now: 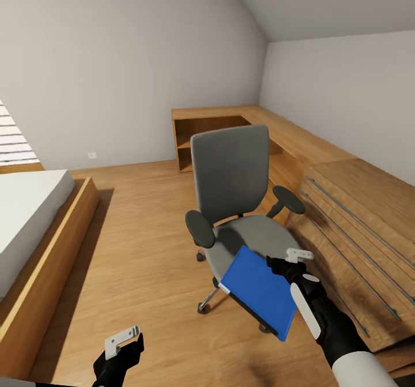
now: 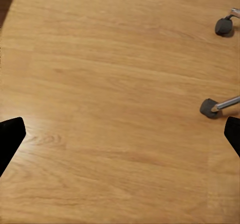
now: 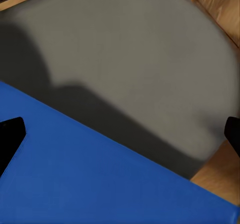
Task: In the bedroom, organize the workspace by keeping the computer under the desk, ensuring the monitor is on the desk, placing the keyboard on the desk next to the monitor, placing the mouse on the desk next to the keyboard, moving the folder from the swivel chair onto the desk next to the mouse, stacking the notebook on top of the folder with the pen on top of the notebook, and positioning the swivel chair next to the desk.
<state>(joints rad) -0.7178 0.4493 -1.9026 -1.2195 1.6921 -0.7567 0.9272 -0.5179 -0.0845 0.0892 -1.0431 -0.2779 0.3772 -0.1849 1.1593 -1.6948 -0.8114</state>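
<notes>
Closest to the head camera, low down on the left, is the left end effector (image 1: 124,341), with its fingers spread apart and nothing between them. In the left wrist view it hangs above the bare wood floor (image 2: 110,98), and its two dark fingertips (image 2: 10,139) show at the edges of the picture with a wide gap between them. Two castors of the chair base (image 2: 209,108) sit on the floor nearby. Further left in the head view is a bed (image 1: 29,214) with a white mattress in a wooden frame, set against the wall. In the middle of the room stands the swivel chair (image 1: 230,173), with a grey back, a grey seat and black armrests. The blue folder (image 1: 260,292) is tilted over the front of the seat, with one edge sticking out past it. The right end effector (image 1: 288,263) is at the folder's far right edge, but I cannot tell if it is pinching the folder. In the right wrist view the folder (image 3: 95,179) lies across the grey seat (image 3: 130,58), and the dark fingertips (image 3: 11,134) sit wide apart at the sides. To the right of the chair is a light wood dresser (image 1: 357,225) with long bar handles. Behind the chair, a low wooden shelf unit (image 1: 202,136) runs into the corner.
</notes>
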